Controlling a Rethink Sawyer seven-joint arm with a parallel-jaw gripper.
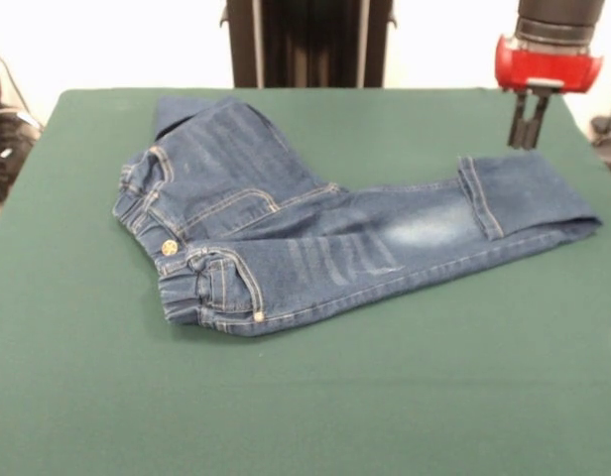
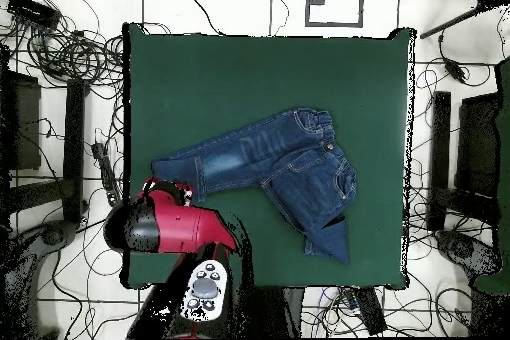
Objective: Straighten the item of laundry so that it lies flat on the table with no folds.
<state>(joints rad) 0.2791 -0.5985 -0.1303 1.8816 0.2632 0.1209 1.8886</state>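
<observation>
The item of laundry, a small pair of dark blue jeans (image 1: 315,238), lies on the green table (image 1: 385,397). Its waistband and metal button (image 1: 169,247) are at the left. One leg with a faded patch stretches right, and its end is turned over at a fold (image 1: 481,198). The other leg is bent away toward the far side (image 1: 191,111). My gripper (image 1: 529,139) hangs shut and empty just beyond the long leg's end, above the table. In the overhead view the jeans (image 2: 289,162) lie mid-table, and the red arm head (image 2: 164,224) covers the gripper.
The robot's black pedestal (image 1: 307,42) stands at the table's far edge. Cables and dark stands (image 2: 60,47) surround the table (image 2: 219,77) on the floor. Bare green felt lies all round the jeans, widest at the front.
</observation>
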